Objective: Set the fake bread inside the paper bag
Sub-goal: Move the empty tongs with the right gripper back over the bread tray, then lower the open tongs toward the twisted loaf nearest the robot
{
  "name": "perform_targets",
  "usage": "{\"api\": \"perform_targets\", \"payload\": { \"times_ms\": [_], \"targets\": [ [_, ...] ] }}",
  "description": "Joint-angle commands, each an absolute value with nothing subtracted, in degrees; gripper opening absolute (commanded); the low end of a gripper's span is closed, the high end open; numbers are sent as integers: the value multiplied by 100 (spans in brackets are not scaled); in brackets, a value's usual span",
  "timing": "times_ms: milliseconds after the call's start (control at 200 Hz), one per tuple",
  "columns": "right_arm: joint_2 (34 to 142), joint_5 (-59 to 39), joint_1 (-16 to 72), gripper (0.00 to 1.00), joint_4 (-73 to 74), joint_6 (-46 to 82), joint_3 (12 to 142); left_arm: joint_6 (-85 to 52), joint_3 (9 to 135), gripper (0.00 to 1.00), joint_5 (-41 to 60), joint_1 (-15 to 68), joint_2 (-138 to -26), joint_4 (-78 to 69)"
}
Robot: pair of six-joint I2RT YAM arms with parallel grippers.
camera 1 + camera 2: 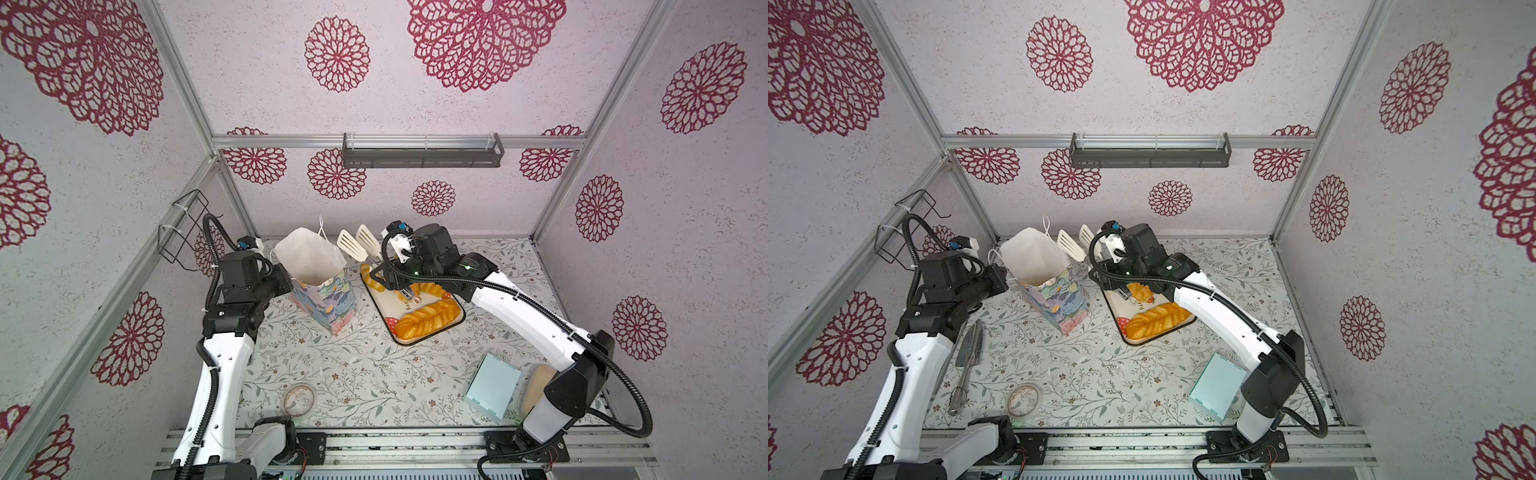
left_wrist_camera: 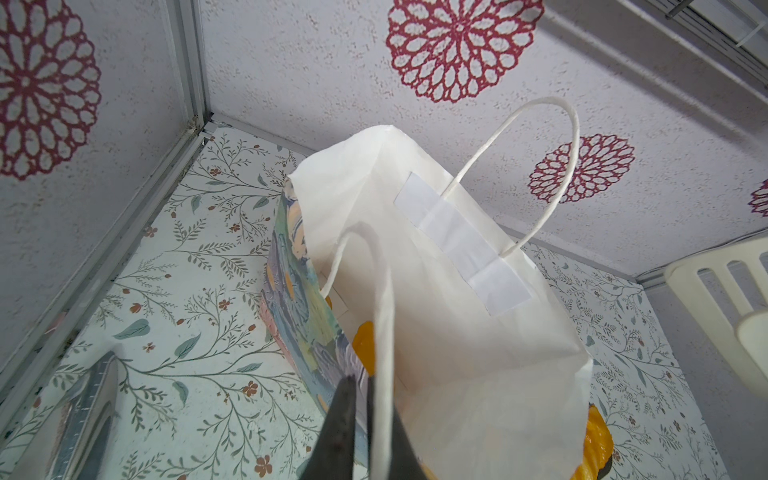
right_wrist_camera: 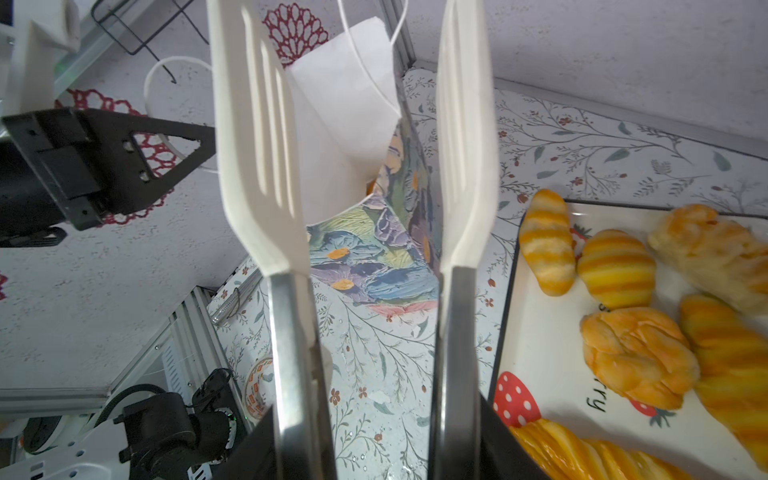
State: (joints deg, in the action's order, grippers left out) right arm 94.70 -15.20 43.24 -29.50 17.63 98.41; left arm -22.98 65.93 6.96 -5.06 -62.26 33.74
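Six or so pieces of bread (image 3: 615, 266) lie on the tray (image 3: 540, 340), the braided loaf (image 1: 430, 318) at its 6 o'clock end. A glimpse of orange inside the bag (image 1: 324, 307), standing at the tray's 9 o'clock, suggests only a little is packed. The left gripper (image 2: 361, 386) has its jaws pinched together on the bag's near handle (image 2: 382, 291), propping the mouth open. The right gripper (image 3: 374, 453) is clamped on tongs (image 3: 257, 166), whose blades stand apart and empty between bag and tray. Most of the job looks undone.
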Motion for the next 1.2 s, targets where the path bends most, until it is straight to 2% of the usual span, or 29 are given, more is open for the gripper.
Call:
{"api": "perform_targets", "payload": {
  "times_ms": [0, 355, 1196],
  "targets": [
    [8986, -1274, 4036, 54, -2883, 1770, 9798, -2313, 6548, 12, 662, -554, -6133, 3314],
    [8715, -1055, 3390, 56, -3076, 2078, 9151, -2311, 6548, 12, 651, -554, -6134, 3322],
    [8752, -1245, 2943, 58, -3069, 2383, 7712, -2307, 6547, 12, 659, -554, -6161, 3322]
  ]
}}
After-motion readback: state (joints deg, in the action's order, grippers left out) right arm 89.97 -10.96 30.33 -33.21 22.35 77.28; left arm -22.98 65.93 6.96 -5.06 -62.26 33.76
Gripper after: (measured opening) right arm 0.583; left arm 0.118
